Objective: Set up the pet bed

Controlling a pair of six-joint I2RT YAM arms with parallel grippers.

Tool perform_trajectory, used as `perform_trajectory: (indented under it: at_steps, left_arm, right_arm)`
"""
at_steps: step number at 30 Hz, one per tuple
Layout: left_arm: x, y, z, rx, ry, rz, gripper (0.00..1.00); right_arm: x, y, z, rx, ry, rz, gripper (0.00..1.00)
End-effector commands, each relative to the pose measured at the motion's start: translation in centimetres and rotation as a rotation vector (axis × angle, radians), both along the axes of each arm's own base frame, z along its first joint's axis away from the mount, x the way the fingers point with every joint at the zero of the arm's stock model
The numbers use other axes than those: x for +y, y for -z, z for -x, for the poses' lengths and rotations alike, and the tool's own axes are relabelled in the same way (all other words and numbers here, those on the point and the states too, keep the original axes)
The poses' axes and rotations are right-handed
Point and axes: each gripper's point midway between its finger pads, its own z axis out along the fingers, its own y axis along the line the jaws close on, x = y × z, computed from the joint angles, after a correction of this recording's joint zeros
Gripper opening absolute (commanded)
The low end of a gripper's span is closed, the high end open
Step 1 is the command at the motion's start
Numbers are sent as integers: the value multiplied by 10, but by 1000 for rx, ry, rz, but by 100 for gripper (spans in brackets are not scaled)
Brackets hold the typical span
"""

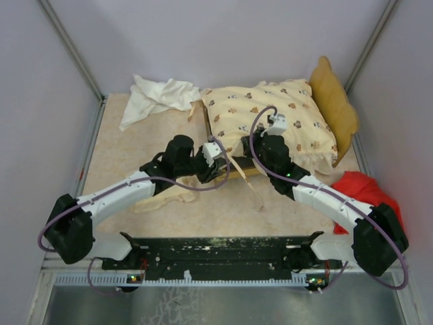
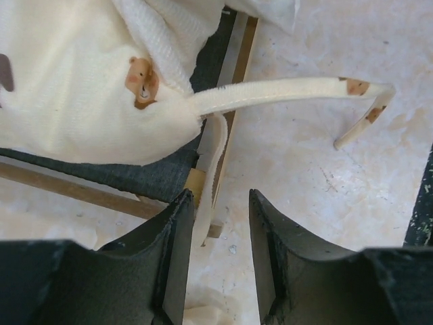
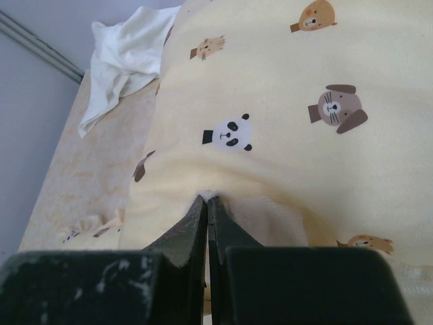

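Note:
The cream animal-print cushion (image 1: 270, 116) lies across the light wooden bed frame (image 1: 211, 132), covering most of it. My right gripper (image 3: 208, 198) is shut, its tips pinching a pucker of the cushion (image 3: 284, 101) at its near edge. My left gripper (image 2: 220, 196) stands open at the frame's near corner, above the tabletop. One cushion tie strap (image 2: 208, 183) hangs between its fingers, against the left one. Another strap (image 2: 284, 91) trails out over the table. The dark grey base (image 2: 159, 177) shows under the cushion (image 2: 81, 88). A crumpled cream cloth (image 1: 162, 196) lies on the table under my left arm.
A plain white cloth (image 1: 157, 98) is crumpled at the back left. A red cloth (image 1: 362, 189) lies by my right arm. The bed's wooden headboard stands in the back right corner. Walls close the table on three sides.

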Motion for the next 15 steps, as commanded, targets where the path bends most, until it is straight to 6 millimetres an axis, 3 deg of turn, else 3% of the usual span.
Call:
perform_trajectory:
  at_steps: [1, 5, 8, 15]
  left_arm:
    - [-5, 18, -9, -36, 41, -60, 45]
    - [-6, 26, -13, -23, 31, -80, 30]
    - [-12, 7, -13, -44, 48, -41, 3]
    - [-28, -63, 5, -47, 109, 171, 0]
  right_arm:
    - [3, -43, -11, -100, 8, -67, 0]
    - [5, -44, -11, -100, -1, -72, 0]
    - [4, -42, -11, -97, 1, -70, 0]
    - [-2, -43, -12, -105, 22, -57, 0]
